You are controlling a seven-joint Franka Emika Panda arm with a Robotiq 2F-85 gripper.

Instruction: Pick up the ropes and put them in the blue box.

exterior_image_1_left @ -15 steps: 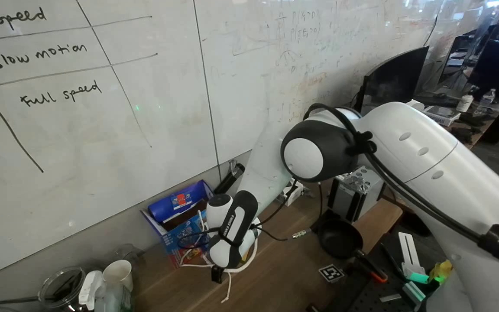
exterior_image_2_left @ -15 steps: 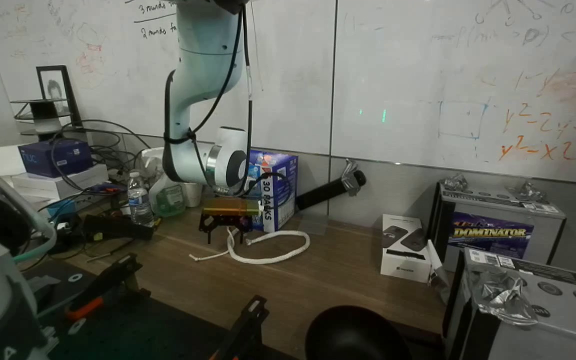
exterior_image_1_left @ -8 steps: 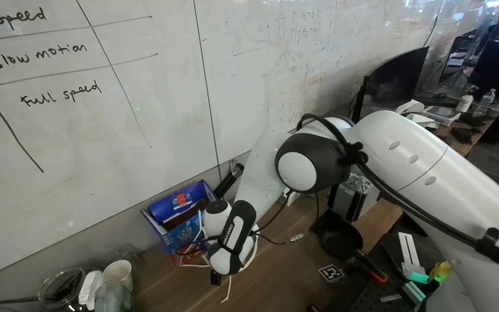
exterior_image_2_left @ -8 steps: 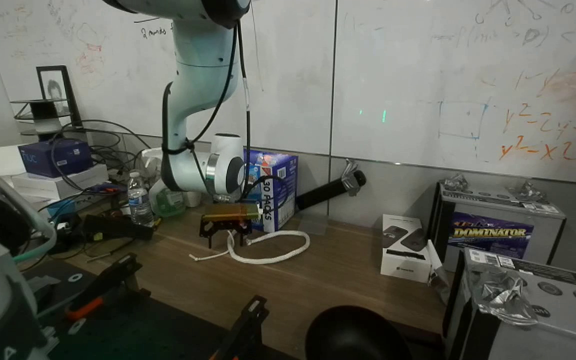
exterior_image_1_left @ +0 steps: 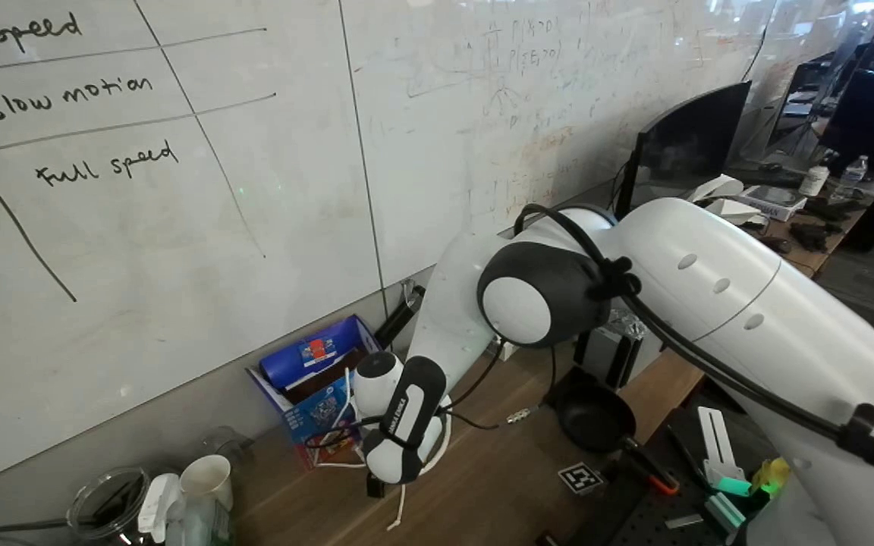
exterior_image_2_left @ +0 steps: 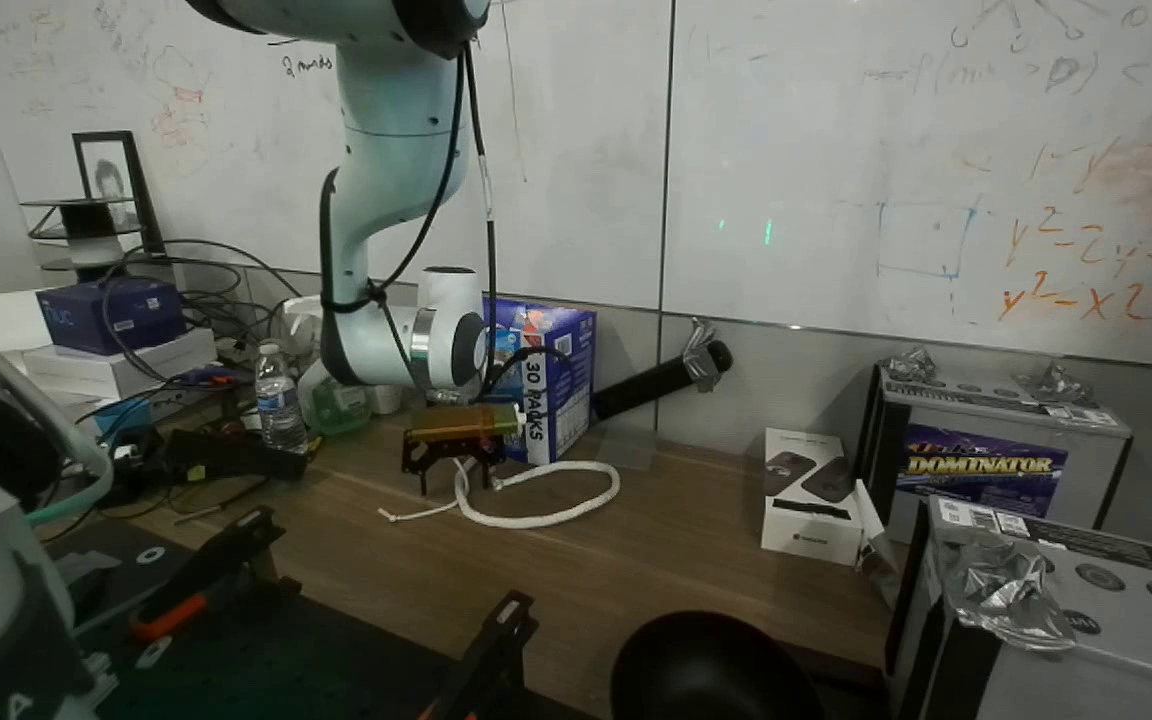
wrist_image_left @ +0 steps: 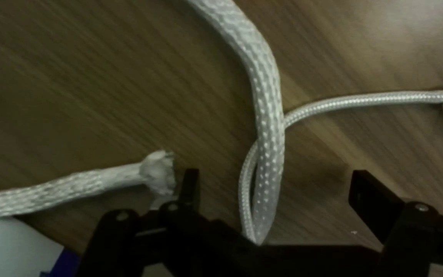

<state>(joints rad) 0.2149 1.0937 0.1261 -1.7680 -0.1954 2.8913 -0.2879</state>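
- In an exterior view the arm (exterior_image_1_left: 456,315) pretty much blocks the jaws, so from there I can't tell how they stand. White ropes (exterior_image_1_left: 441,453) poke out around them: a loop to the right, a knotted end below on the wooden counter (exterior_image_1_left: 475,500), plus some thin strands to the left, right up by the blue box (exterior_image_1_left: 308,417).
- The blue box is open, red print on its side, up and to the left of the jaws. Paper cup (exterior_image_1_left: 206,479) is further left, and there's a black frying pan (exterior_image_1_left: 596,417) off to the right.
- In an exterior view the jaws point down, spread apart, above the white ropes (exterior_image_2_left: 536,521). Thick loop goes out to the right of the jaws, skinny knotted end to the left. Can't say if the tips touch any of it.
- Blue box (exterior_image_2_left: 566,400) with "30 PACKS" on it stands behind the jaws, a bit to the right. Spray bottle (exterior_image_2_left: 341,405) and water bottle (exterior_image_2_left: 279,405) are off left.
- Wrist view's the clearest: jaws wide apart, coming in from the bottom. A thick braided rope (wrist_image_left: 269,115) and a thinner cord (wrist_image_left: 360,99) cross in line with the gap between them, the cord's knot up and to the right. A frayed rope end sits just beside the jaw on the left, can't tell if touching.
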